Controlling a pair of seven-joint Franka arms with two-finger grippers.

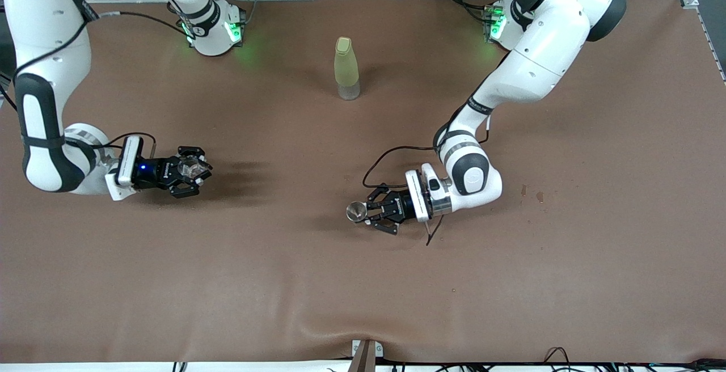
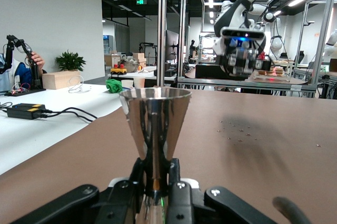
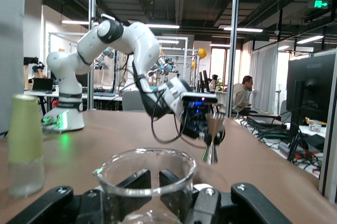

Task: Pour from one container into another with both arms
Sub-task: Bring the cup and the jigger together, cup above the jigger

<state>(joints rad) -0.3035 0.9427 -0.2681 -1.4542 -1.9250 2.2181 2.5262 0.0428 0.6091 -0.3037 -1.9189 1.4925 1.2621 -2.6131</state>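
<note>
My left gripper point(image 1: 371, 213) is shut on the thin stem of the container point(image 1: 355, 211), a small metallic cone-shaped cup held upright over the middle of the table. In the left wrist view the cup point(image 2: 155, 119) rises straight from the gripper point(image 2: 156, 174). My right gripper point(image 1: 195, 170) is shut on another, a small clear glass tumbler point(image 1: 189, 168), over the right arm's end of the table. The tumbler point(image 3: 121, 182) sits rim up between the black fingers point(image 3: 134, 182). The two vessels are far apart, and each wrist view shows the other hand, the cup point(image 3: 213, 134) and the right gripper point(image 2: 241, 58), at a distance.
A tall yellow-green bottle point(image 1: 346, 68) stands upright on the brown table cover point(image 1: 363, 281), farther from the front camera than both hands, about midway between the arm bases. A loose black cable point(image 1: 397, 156) loops from the left wrist.
</note>
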